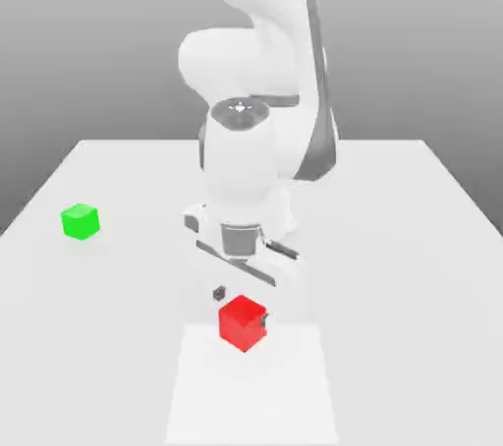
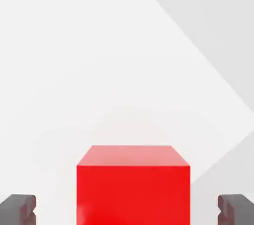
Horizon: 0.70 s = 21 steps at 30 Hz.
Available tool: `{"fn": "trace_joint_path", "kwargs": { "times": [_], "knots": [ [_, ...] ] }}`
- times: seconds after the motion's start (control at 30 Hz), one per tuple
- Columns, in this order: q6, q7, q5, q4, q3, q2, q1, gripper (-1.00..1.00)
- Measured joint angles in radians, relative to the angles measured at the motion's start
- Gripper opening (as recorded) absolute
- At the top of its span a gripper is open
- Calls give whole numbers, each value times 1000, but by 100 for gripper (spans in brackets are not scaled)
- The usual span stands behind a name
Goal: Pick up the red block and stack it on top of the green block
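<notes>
Two cubes sit on the white table (image 1: 413, 238) — one red block (image 1: 243, 323) and one green block (image 1: 81, 221) — and a single white arm (image 1: 257, 61) works above them.

In the exterior view the red block lies in the lower centre of the frame, resting on the table where a slightly brighter strip of surface runs toward the bottom edge. The green block sits at the middle left of the frame, well apart from the red one, alone on the table.

The arm comes down from the top centre of the exterior view, folded tightly on itself, with its wrist pointing straight down at the table. The gripper (image 1: 242, 306) hangs in the lower centre, its two dark fingertips at either side of the red block's upper part: one small tip shows just up and left of the cube, the other at its right edge.

In the hand view the red block (image 2: 133, 187) stands at the bottom centre, its top face and one side face showing. One dark grey fingertip (image 2: 18, 209) sits in the bottom left corner and the other in the bottom right — the jaws are spread wide, with a clear gap of table between each pad and the cube, so nothing is gripped.
</notes>
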Motion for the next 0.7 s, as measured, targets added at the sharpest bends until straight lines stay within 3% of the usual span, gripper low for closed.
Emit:
{"fn": "trace_joint_path", "kwargs": {
  "times": [0.23, 0.5, 0.7],
  "knots": [
    [5, 2, -2, 0, -5, 5, 5, -100],
    [-219, -59, 84, -36, 24, -256, 1, -100],
    [-302, 53, 22, -25, -92, -344, -204, -100]
  ]
}}
